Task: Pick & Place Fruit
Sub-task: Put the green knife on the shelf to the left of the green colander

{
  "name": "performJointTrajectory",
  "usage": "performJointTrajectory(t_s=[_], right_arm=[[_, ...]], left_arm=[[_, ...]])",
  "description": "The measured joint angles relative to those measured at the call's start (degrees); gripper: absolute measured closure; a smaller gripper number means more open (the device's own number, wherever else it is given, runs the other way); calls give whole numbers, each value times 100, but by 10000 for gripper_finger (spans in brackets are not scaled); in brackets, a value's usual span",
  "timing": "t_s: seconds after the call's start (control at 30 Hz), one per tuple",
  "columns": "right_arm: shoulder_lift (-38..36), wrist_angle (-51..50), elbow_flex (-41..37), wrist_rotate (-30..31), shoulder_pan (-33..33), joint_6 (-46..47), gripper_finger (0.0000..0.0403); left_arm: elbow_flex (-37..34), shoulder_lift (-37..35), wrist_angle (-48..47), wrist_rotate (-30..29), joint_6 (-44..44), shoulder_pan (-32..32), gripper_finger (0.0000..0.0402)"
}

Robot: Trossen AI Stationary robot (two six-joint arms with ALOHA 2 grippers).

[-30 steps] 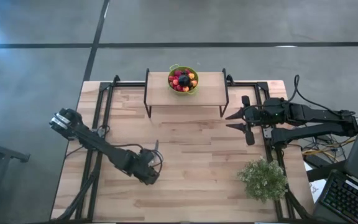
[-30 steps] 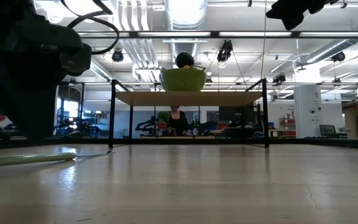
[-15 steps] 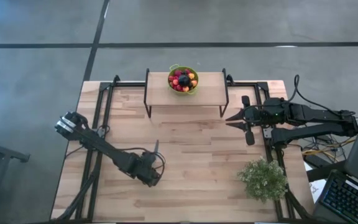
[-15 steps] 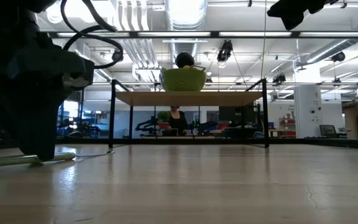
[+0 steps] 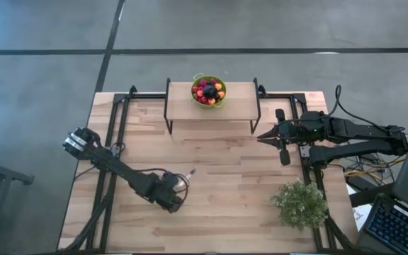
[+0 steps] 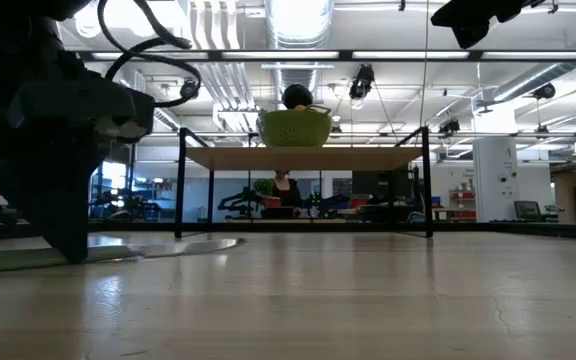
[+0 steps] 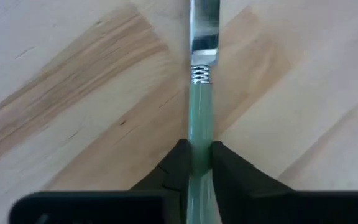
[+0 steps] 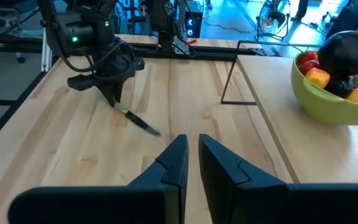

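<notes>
The left gripper [image 7: 201, 163] clamps the slim green-handled steel knife [image 7: 201, 118] on the wooden table [image 5: 232, 177]; a thin handle may twist loose. The right gripper [image 8: 191, 158], nearly closed, holds nothing. The mixed red, orange and dark fruit [image 5: 208, 90] sits in the green bowl [image 8: 328, 102] on the raised shelf [image 5: 236, 103]

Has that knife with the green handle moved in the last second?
Yes. The knife, gripped by the left gripper, has swung: its blade pointed toward the shelf, now more to the right.

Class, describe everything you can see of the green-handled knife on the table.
The knife has a slim, pale green handle, a small ribbed metal collar and a shiny silver blade. It lies flat on the wooden table, in its front left part. The left gripper is shut on the handle, fingers either side; the blade points away from it.
</notes>
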Motion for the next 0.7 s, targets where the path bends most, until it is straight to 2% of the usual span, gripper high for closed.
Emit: performJointTrajectory(t_s=[0.13, 0.53, 0.7], right_arm=[[0, 2, 0, -2, 0, 12, 367], [129, 37, -219, -35, 2, 559, 349], [649, 869, -800, -310, 7, 529, 342]], left_arm=[[-7, -11, 75, -27, 72, 0, 367], [-20, -5, 12, -274, 421, 92, 370], [-22, -5, 26, -274, 470, 103, 371]])
